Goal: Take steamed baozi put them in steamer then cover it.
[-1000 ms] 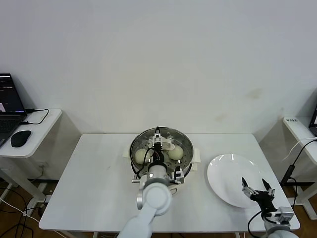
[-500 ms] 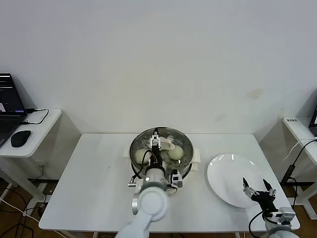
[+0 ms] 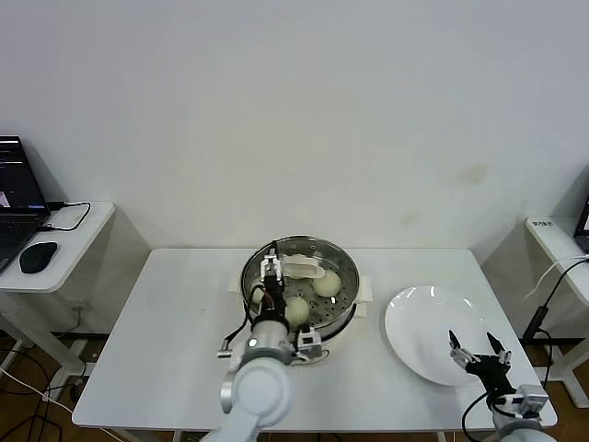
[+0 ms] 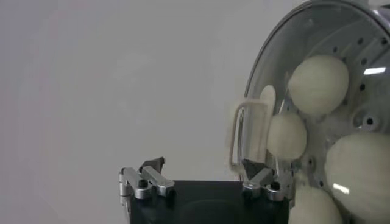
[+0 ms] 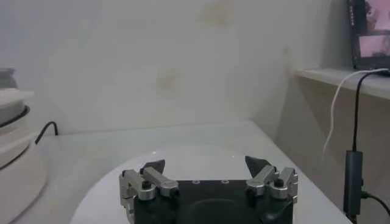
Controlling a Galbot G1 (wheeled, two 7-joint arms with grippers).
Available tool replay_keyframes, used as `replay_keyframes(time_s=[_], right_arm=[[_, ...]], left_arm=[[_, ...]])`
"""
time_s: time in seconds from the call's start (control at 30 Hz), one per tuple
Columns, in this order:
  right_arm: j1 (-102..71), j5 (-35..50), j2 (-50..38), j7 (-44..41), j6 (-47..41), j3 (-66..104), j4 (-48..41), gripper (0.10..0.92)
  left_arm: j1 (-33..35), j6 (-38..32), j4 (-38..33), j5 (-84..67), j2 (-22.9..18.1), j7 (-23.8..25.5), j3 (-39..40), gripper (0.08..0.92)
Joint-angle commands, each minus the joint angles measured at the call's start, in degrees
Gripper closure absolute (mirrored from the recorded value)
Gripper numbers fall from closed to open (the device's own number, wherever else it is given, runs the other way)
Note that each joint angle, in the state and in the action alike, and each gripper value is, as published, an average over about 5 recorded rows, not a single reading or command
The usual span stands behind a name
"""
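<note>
Four baozi sat inside the steamer at the table's middle. Left gripper hovered spread wide over its left rim, empty; right gripper gaped over the plate. Those buns looked soft and light, best cradled gently around their sides.

White table: steamer centre, white plate right.

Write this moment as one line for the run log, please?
left gripper: open, over steamer near side | baozi: in steamer | lid: on pot | right gripper: open, idle over plate
</note>
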Motion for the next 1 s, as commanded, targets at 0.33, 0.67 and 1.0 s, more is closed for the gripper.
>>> replay_keyframes(time_s=[0.33, 0.67, 1.0], right_arm=[[-6.1, -1.3, -3.7, 4.4, -1.0, -8.0, 11.2, 0.203], [-9.5, -2.7, -6.5, 8.4, 4.3, -14.3, 11.2, 0.203], [-11.6, 2.9, -6.7, 8.5, -3.2, -14.1, 15.0, 0.203]], left_arm=[[14.3, -15.4, -10.9, -54.4, 12.7, -21.1, -32.8, 0.177], [30.5, -31.9, -0.3, -82.9, 8.1, -29.1, -40.5, 0.177], [37.8, -26.3, -1.4, -85.4, 5.6, -29.2, -38.2, 0.177]])
